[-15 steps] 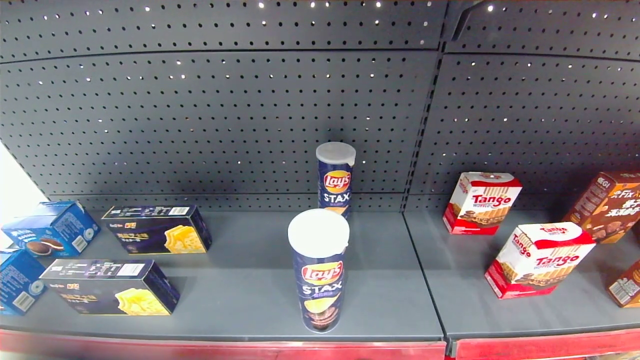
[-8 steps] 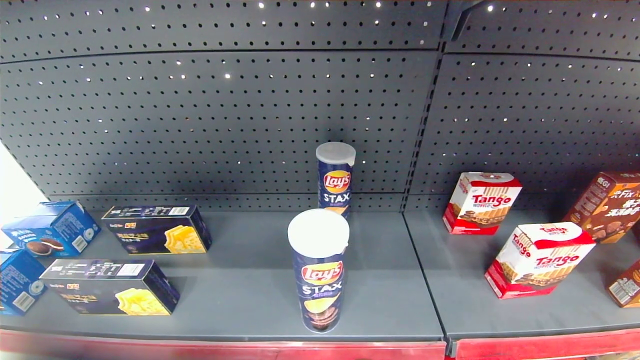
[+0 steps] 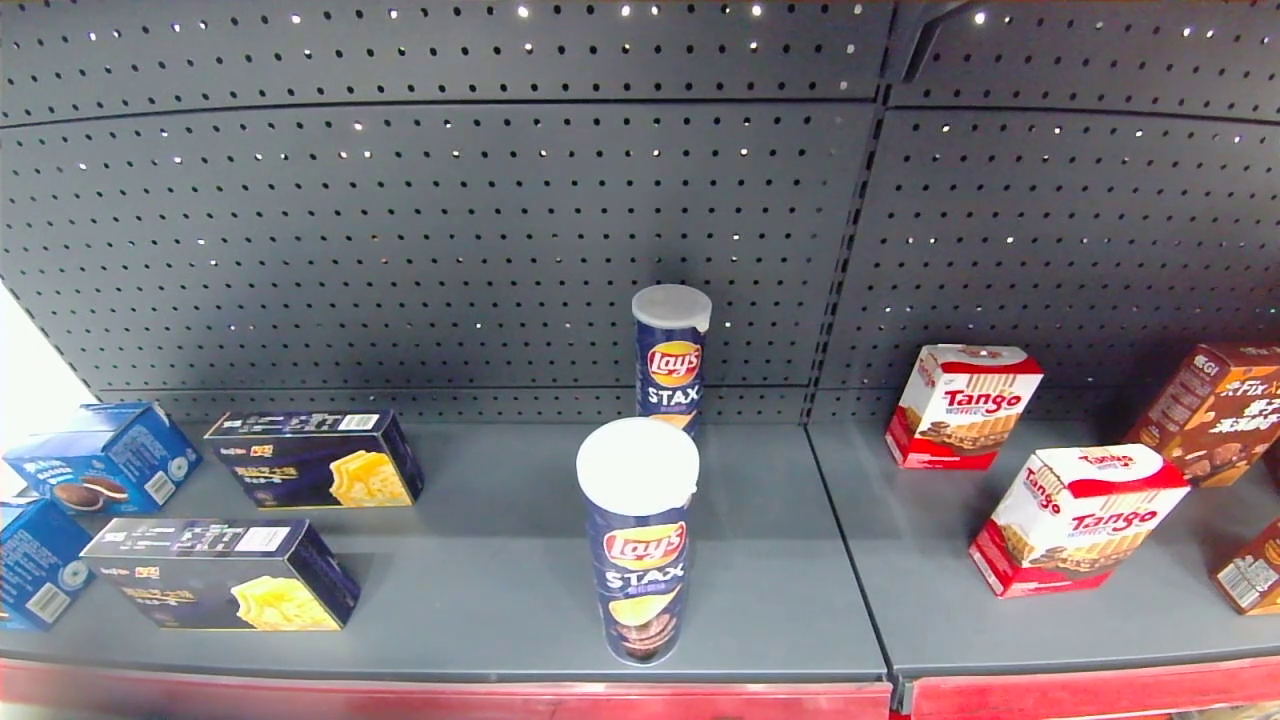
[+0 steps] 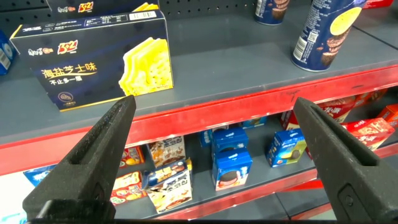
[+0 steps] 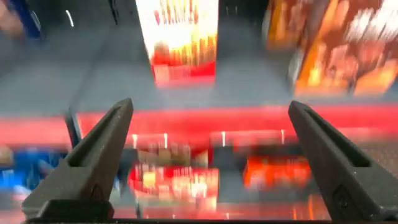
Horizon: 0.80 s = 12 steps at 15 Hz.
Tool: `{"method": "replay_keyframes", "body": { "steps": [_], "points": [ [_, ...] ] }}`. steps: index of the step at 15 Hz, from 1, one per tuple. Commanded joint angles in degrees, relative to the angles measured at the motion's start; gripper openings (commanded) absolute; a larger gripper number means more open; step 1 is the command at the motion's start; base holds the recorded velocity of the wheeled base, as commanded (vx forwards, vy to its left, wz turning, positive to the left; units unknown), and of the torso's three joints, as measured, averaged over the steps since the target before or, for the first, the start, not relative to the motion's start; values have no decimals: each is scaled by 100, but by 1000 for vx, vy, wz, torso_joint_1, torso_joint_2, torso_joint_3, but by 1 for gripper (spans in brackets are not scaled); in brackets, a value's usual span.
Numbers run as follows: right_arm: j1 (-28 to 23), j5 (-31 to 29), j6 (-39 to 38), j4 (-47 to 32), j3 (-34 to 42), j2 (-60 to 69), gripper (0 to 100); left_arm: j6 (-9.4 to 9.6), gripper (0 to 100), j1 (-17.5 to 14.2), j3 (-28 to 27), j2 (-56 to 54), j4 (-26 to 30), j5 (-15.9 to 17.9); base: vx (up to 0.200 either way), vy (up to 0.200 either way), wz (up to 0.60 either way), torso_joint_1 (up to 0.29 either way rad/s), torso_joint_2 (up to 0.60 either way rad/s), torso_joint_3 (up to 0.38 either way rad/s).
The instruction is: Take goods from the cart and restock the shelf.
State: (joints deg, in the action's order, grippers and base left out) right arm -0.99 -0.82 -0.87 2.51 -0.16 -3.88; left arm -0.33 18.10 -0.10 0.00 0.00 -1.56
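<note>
**Change.** Across the last second nothing on the shelf (image 3: pixel 480 590) has shifted: every item stands where it stood. Judgement: no placing is under way, and the next item has yet to be fetched from the cart.

**Landmark.** Front chip can (image 3: pixel 638 545), upright with its white lid on, near the shelf's red front edge (image 3: pixel 450 695).

**Stock, placed from the front chip can.**
- Rear chip can (image 3: pixel 671 355): directly behind it, upright, against the pegboard back; the two stand apart.
- Two dark cracker boxes (image 3: pixel 220 575): to its left, standing on their long edges, one behind the other.
- Blue cookie boxes (image 3: pixel 100 458): farther left, past the cracker boxes.
- Two red-and-white wafer boxes (image 3: pixel 1075 520): to its right, beyond the shelf seam, standing.
- Brown boxes (image 3: pixel 1215 410): farthest right.

**Arms.**
- Left pincer (image 4: pixel 212 102): released and empty, fingers spread wide. It is level with the red front edge, in front of the shelf, to the left of the front chip can and facing a cracker box; a stocked lower shelf (image 4: pixel 230 165) lies beneath.
- Right pincer (image 5: pixel 210 104): released and empty. It is likewise low before the red edge, to the right of the front chip can and facing a wafer box; this view is blurred.
</note>
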Motion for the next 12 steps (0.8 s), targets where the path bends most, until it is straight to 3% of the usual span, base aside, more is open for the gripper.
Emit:
{"method": "replay_keyframes", "body": {
  "steps": [1,12],
  "points": [
    [81,-120,-10,-286,7,388,100,-2,100,0,1,0,0,-2,0,0,0,0,0,0],
    [90,-112,43,-260,16,388,100,-2,100,0,1,0,0,-2,0,0,0,0,0,0]
  ]
}}
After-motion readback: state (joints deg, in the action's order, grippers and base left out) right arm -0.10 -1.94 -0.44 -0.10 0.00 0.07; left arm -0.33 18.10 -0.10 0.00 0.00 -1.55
